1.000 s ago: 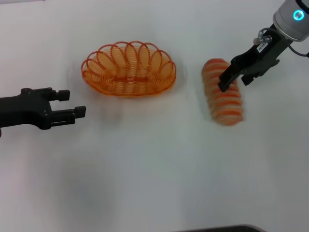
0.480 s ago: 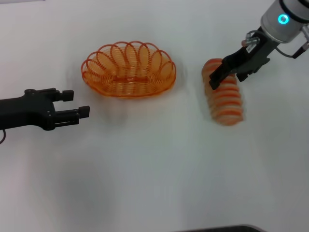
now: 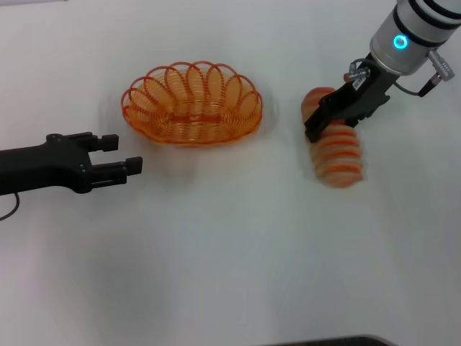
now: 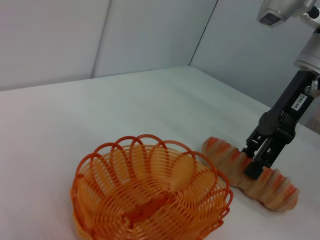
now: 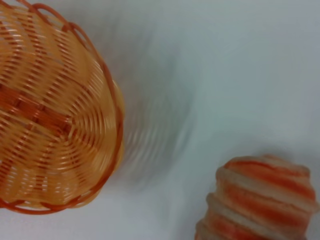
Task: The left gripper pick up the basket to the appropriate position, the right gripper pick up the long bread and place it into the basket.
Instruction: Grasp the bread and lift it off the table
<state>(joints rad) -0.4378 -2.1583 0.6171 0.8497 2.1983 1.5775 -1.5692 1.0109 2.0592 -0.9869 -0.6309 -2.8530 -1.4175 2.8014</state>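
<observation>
The orange wire basket (image 3: pixel 191 104) stands upright on the white table, left of centre at the back; it also shows in the left wrist view (image 4: pixel 150 200) and the right wrist view (image 5: pixel 50 115). My left gripper (image 3: pixel 128 153) is open and empty, in front of and left of the basket, apart from it. The long bread (image 3: pixel 337 153) lies on the table at the right, with orange and cream ridges (image 4: pixel 270 184) (image 5: pixel 255 200). My right gripper (image 3: pixel 335 122), with its white label, is open and low over the bread's far half, fingers (image 4: pixel 252 169) down at the loaf.
The white table top (image 3: pixel 230 252) spreads bare in front of both things. Grey walls (image 4: pixel 150 35) rise behind the table in the left wrist view. A gap of table separates the basket from the bread.
My right gripper has moved left and lower onto the bread's far half. My left gripper has slid a little right, toward the basket. Basket and bread have not moved.
</observation>
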